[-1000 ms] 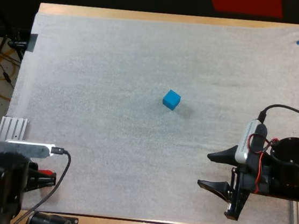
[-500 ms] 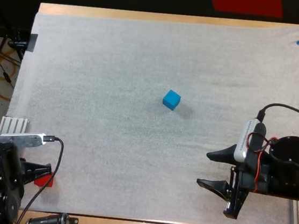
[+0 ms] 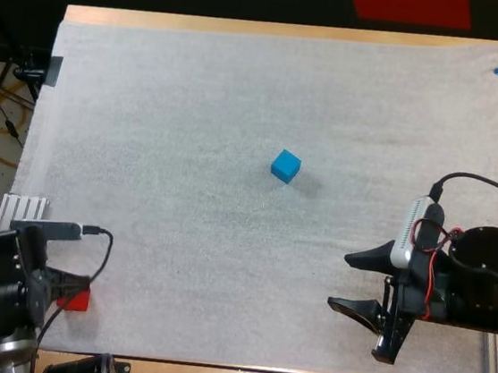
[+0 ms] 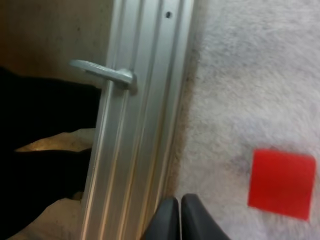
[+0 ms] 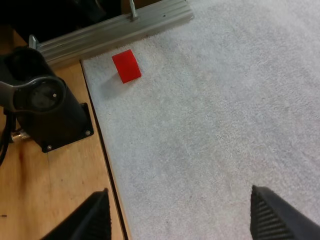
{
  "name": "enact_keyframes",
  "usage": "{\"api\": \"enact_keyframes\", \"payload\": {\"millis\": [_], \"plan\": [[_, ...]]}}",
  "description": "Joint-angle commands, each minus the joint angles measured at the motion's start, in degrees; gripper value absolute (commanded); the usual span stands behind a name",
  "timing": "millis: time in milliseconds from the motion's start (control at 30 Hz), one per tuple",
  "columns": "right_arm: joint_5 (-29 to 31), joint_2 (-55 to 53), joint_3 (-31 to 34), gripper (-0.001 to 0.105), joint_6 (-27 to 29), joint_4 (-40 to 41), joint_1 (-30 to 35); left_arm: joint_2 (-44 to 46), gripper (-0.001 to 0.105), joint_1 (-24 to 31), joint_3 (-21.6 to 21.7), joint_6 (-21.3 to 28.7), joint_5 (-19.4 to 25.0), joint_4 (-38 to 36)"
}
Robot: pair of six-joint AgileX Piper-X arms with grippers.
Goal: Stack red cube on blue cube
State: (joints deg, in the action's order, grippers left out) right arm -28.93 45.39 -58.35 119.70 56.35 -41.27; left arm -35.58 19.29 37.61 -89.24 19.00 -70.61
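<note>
Reading red cube (image 3: pixel 77 299) as not yet picked: flat on the white mat (image 3: pixel 243 78), one face up, nothing around it. No long axis to speak of, being a cube. Side faces look roughly square to the aluminium rail (image 4: pixel 140 125) just beside red cube, so no pointing direction either, only two equal grip pairs.

Left gripper (image 4: pixel 179 200) near red cube, on its rail side. Fingers pressed together on nothing, clear of the cube, not straddling it.

Judging step as pre-grasp, task barely started.

Next move, as a guess: spread left fingers, shift off the rail side until centred over red cube, line the pads up with one pair of opposite faces, drop, clamp. Watch the rail during descent; little room on that side.

Blue cube (image 3: pixel 285 165) well apart from red cube, forward and to the right, alone on the mat, slightly turned.

Right gripper (image 3: pixel 340 281) farther right of red cube again, fingers wide apart, empty, hanging over the mat.
</note>
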Motion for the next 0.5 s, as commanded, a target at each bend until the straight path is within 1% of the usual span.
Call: {"api": "enact_keyframes", "payload": {"millis": [0, 33, 200, 467], "plan": [[-0.03, 0.03, -0.34, 0.058, 0.03, -0.54, -0.07, -0.94, 0.0, 1.27, -0.17, 1.04, 1.37, 2.84], [-0.03, 0.03, -0.34, 0.058, 0.03, -0.54, -0.07, -2.04, 0.0, 2.09, -0.47, 1.86, 1.37, 4.09], [-0.03, 0.03, -0.34, 0.058, 0.03, -0.54, -0.07, -8.03, 0.0, 4.53, -0.92, 2.75, 1.75, 8.18], [-0.03, 0.03, -0.34, 0.058, 0.03, -0.54, -0.07, -16.43, 0.0, 8.0, -1.32, 3.91, 1.75, 10.32]]}}
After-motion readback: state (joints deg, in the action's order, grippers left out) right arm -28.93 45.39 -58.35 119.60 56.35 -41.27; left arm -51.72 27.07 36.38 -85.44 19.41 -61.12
